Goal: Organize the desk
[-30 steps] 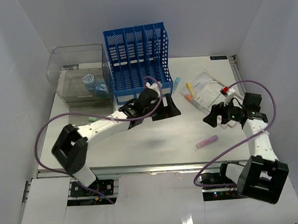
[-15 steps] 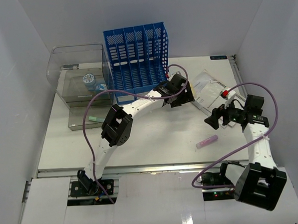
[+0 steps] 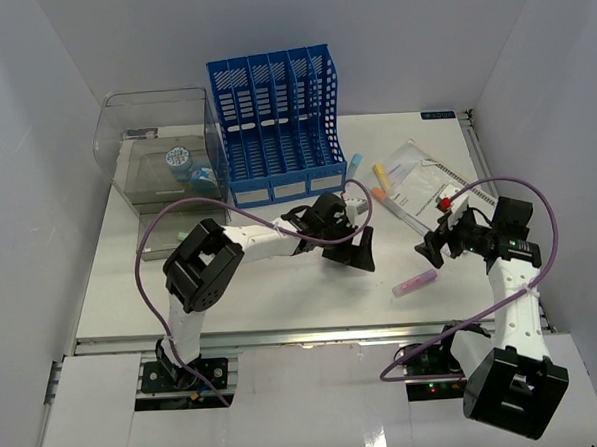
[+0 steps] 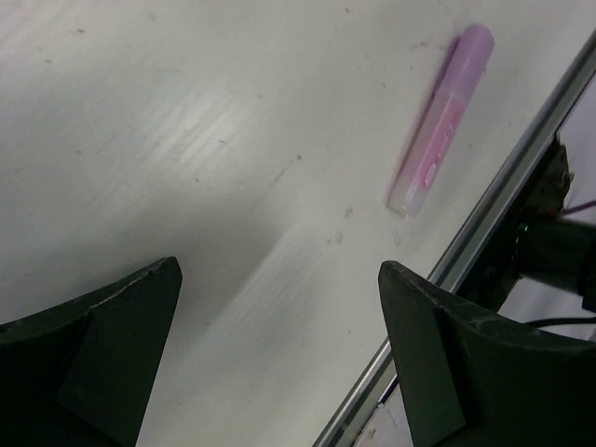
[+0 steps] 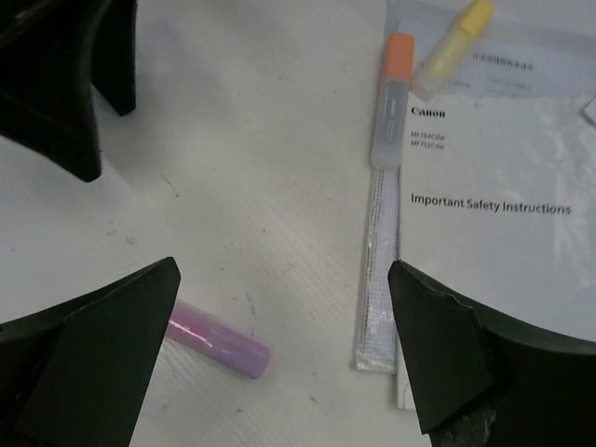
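Over the white table (image 3: 283, 304), I have both claws spread wide with nothing in them.
From the top camera, the table fills the booth floor. The left claw (image 3: 348, 249) hangs near its middle, in front of the blue file rack (image 3: 273, 125), and a clear box (image 3: 160, 151) stands just left of the rack. The right claw (image 3: 432, 238) hangs toward the right side, near a pink highlighter (image 3: 415, 282) lying on the table. On my left wrist camera, the fingers stand far apart over bare table, with the pink highlighter ahead near the metal rail (image 4: 484, 223). On my right wrist camera, the fingers are just as wide, and one partly hides the pink highlighter. An orange marker (image 5: 391, 93) and a yellow marker (image 5: 453, 45) lie at the edge of a booklet (image 5: 494, 214).
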Controlling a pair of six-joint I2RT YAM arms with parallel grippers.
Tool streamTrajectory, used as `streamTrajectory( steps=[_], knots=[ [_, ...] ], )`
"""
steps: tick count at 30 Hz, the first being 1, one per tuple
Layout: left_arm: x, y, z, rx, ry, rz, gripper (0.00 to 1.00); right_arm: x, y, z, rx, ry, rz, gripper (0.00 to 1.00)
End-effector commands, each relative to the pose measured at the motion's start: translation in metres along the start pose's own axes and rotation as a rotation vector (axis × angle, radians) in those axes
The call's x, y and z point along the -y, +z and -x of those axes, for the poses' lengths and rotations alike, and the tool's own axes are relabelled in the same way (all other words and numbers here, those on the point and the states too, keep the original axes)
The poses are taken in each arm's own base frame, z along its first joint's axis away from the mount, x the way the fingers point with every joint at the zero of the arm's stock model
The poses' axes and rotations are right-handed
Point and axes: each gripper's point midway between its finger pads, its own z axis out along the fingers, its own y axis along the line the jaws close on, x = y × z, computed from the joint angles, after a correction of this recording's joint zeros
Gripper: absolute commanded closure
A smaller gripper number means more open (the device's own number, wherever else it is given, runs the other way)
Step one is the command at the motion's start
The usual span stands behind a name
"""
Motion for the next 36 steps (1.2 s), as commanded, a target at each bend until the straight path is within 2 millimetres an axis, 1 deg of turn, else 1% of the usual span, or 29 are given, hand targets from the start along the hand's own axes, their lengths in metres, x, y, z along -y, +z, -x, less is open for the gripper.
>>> streamTrajectory(
  steps=[1,2,4,7,8,15,20,22,25,26,28,30,31,34,36],
  knots=[
    [0.073,-0.007,0.024,0.123,0.279,-0.162,0.02,0.027,-0.007,0.007,0.026,0.14,-0.12,0.0],
    [0.077,-0.004,0.025,0.13,0.298,-0.156,0.02,0.024,-0.006,0.004,0.032,0.162,-0.108,0.0],
    [0.081,0.007,0.027,0.145,0.327,-0.126,0.02,0.026,-0.009,0.0,0.038,0.19,-0.116,0.0],
    [0.079,0.023,0.026,0.156,0.356,-0.073,0.02,0.034,-0.019,-0.004,0.055,0.228,-0.155,0.0],
    [0.085,0.027,0.026,0.161,0.37,-0.073,0.03,0.034,-0.02,-0.002,0.069,0.225,-0.156,0.0],
    [0.093,0.052,0.021,0.169,0.425,-0.014,0.05,0.033,-0.028,-0.005,0.087,0.221,-0.183,0.0],
    [0.093,0.072,0.017,0.174,0.469,0.103,0.08,0.034,-0.03,-0.005,0.095,0.22,-0.188,0.0],
    [0.088,0.082,0.01,0.166,0.495,0.165,0.09,0.034,-0.032,-0.004,0.103,0.214,-0.193,0.0],
    [0.091,0.092,0.007,0.164,0.521,0.205,0.14,0.033,-0.033,-0.003,0.112,0.211,-0.195,0.0],
    [0.086,0.094,0.002,0.152,0.525,0.223,0.16,0.033,-0.034,-0.003,0.114,0.211,-0.197,0.0],
    [0.086,0.097,-0.002,0.151,0.542,0.263,0.19,0.034,-0.034,-0.003,0.117,0.214,-0.197,0.0],
    [0.081,0.099,-0.007,0.147,0.556,0.297,0.25,0.034,-0.035,-0.003,0.12,0.216,-0.197,0.0],
    [0.079,0.099,-0.01,0.142,0.56,0.309,0.28,0.034,-0.035,-0.003,0.122,0.217,-0.197,0.0],
    [0.072,0.097,-0.015,0.139,0.557,0.339,0.44,0.034,-0.035,-0.004,0.123,0.22,-0.197,0.0],
    [0.067,0.095,-0.02,0.131,0.552,0.352,0.52,0.033,-0.035,-0.003,0.125,0.221,-0.196,0.0]
  ],
)
